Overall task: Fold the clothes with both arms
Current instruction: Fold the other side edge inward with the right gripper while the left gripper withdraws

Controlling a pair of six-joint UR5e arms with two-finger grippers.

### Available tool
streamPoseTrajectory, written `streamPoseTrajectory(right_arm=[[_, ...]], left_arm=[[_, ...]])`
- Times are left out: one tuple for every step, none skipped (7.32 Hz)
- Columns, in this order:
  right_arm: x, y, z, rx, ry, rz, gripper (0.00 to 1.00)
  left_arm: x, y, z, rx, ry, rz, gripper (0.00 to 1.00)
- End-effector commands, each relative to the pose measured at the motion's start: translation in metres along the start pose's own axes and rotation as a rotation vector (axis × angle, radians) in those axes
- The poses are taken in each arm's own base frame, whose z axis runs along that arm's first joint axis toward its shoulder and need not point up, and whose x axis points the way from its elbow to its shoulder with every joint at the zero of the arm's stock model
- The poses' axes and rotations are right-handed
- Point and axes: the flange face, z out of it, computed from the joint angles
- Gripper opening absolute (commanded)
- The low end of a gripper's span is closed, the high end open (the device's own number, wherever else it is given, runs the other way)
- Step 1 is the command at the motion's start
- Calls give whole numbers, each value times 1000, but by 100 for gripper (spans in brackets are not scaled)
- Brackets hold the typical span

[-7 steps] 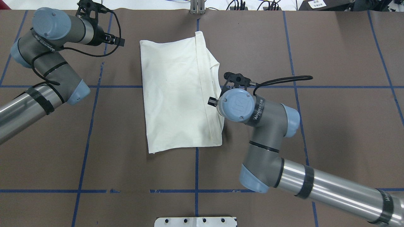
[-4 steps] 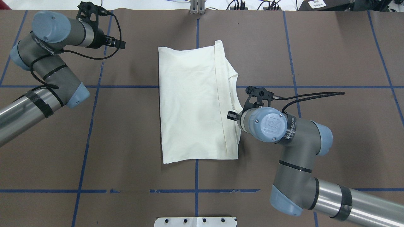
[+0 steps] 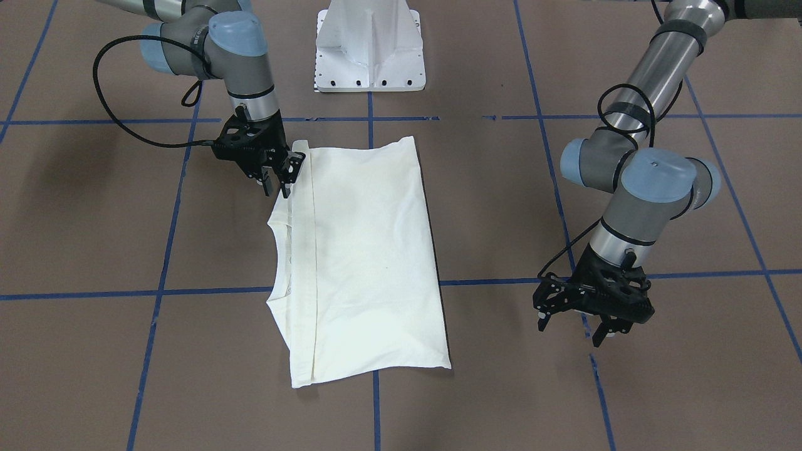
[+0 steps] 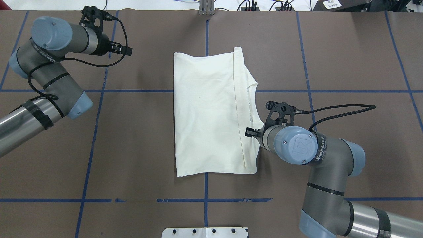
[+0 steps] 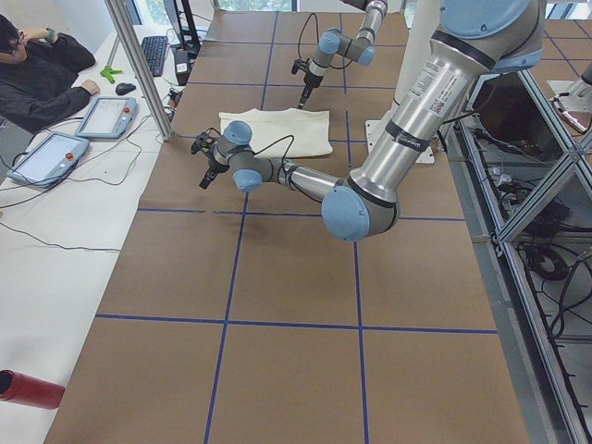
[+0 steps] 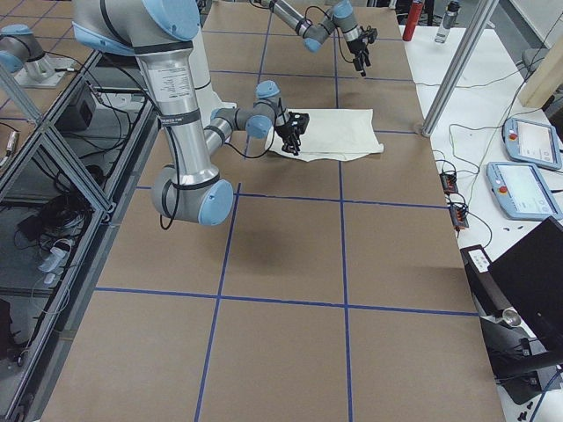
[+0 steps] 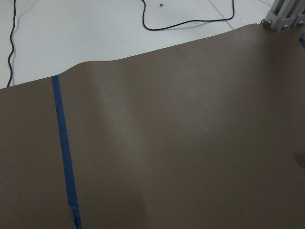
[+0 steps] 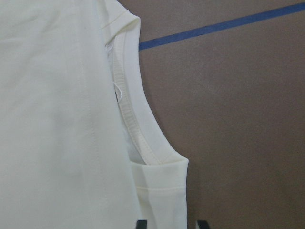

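The shirt lies folded into a long plain cream panel at the centre of the table, with the collar showing along its left edge in the front-facing view.

We judge the main risk to be a pull on just 1 corner. With the other arm far off, the 2 layers could shear, the panel could swing round, or the fold could open. A tip could also catch only the upper layer.

The right gripper stands at the shirt's upper-left corner, its 2 tips narrowly apart astride the shoulder. It is not clamped on cloth.

The left gripper, at lower right, is spread wide and holds nothing, well apart from the shirt.
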Motion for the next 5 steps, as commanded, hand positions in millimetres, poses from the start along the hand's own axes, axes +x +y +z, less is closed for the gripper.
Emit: streamPoseTrajectory(right_arm=[[-2, 3, -19, -13, -35, -88, 100], [-5, 16, -18, -19, -37, -106, 100], [-5, 38, -14, -16, -33, -175, 100], [-6, 63, -11, 54, -22, -289, 100], [-12, 85, -18, 63, -39, -382, 100]], left_arm=[[4, 40, -52, -56, 106, -137, 100], [17, 87, -90, -78, 156, -185, 100], [25, 114, -126, -86, 190, -224, 100], [36, 131, -141, -106, 214, -246, 100], [46, 137, -142, -118, 227, -268, 100]])
